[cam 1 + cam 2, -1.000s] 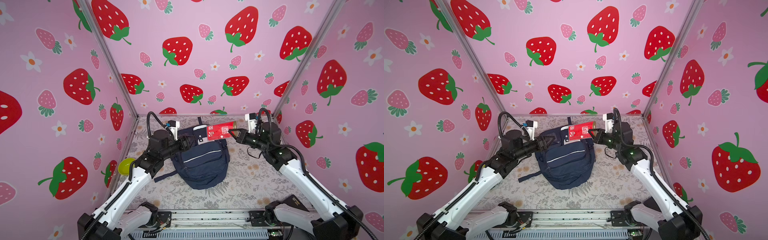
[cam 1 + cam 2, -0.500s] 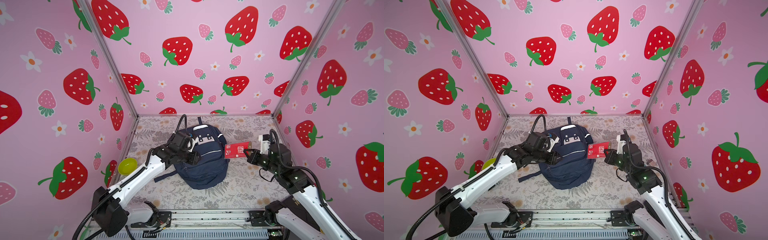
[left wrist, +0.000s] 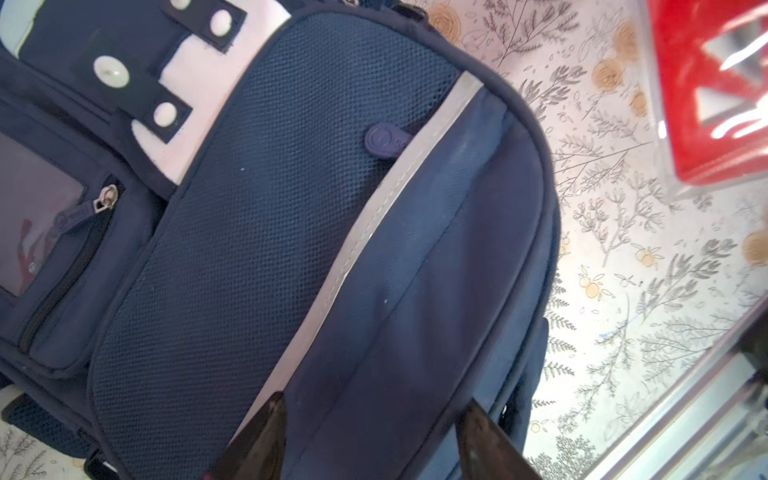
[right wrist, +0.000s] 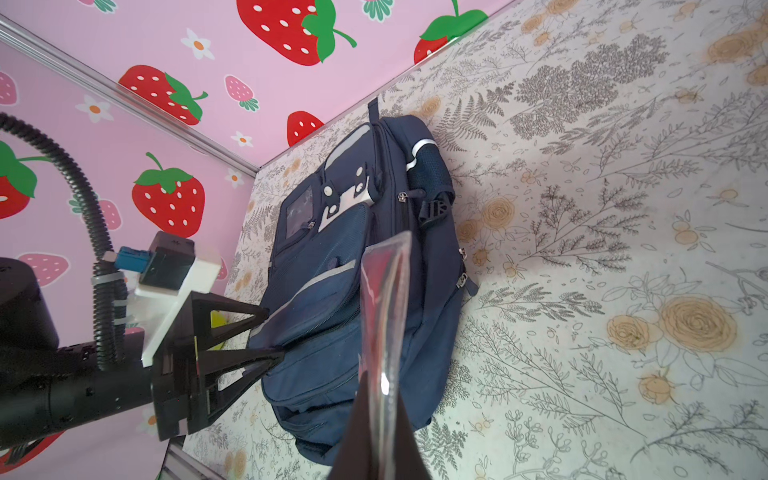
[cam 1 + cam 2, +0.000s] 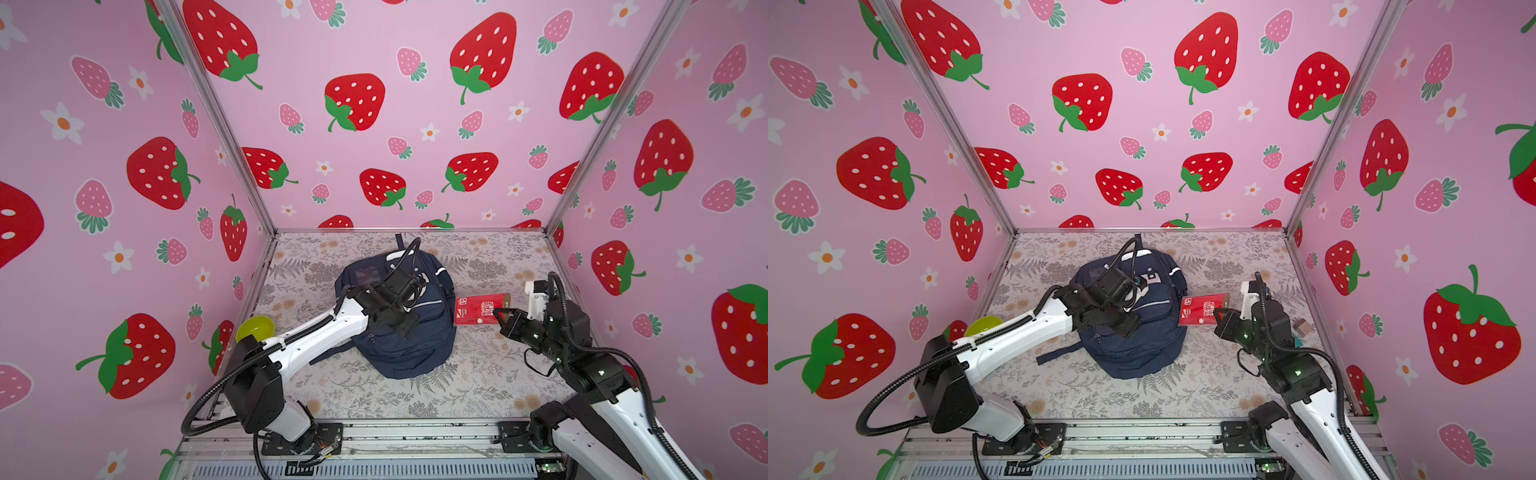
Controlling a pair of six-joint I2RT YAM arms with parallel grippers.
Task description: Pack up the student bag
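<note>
The student bag point(image 5: 432, 345) point(image 5: 1142, 353) is a navy backpack lying front up mid-table in both top views. My left gripper point(image 5: 409, 328) point(image 5: 1129, 326) hovers over its front, open. In the left wrist view the gripper point(image 3: 374, 405) straddles navy fabric beside a grey stripe of the bag point(image 3: 257, 232), gripping nothing. My right gripper point(image 5: 498, 313) point(image 5: 1219, 316) is shut on a flat red packet point(image 5: 480, 308) point(image 5: 1202, 309) in clear wrap, just right of the bag. The right wrist view shows that packet point(image 4: 384, 307) edge-on in the gripper point(image 4: 380, 374), the bag point(image 4: 332, 291) behind it.
A yellow-green round object point(image 5: 254, 328) point(image 5: 982, 326) sits by the left wall. A small brown and teal item point(image 5: 1302, 328) lies against the right wall. Pink strawberry walls close three sides, and a metal rail point(image 5: 415, 432) runs along the front edge.
My right gripper carried the red packet from above the bag's top down to its right side. My left gripper moved from the bag's upper left edge onto its front and opened wider.
</note>
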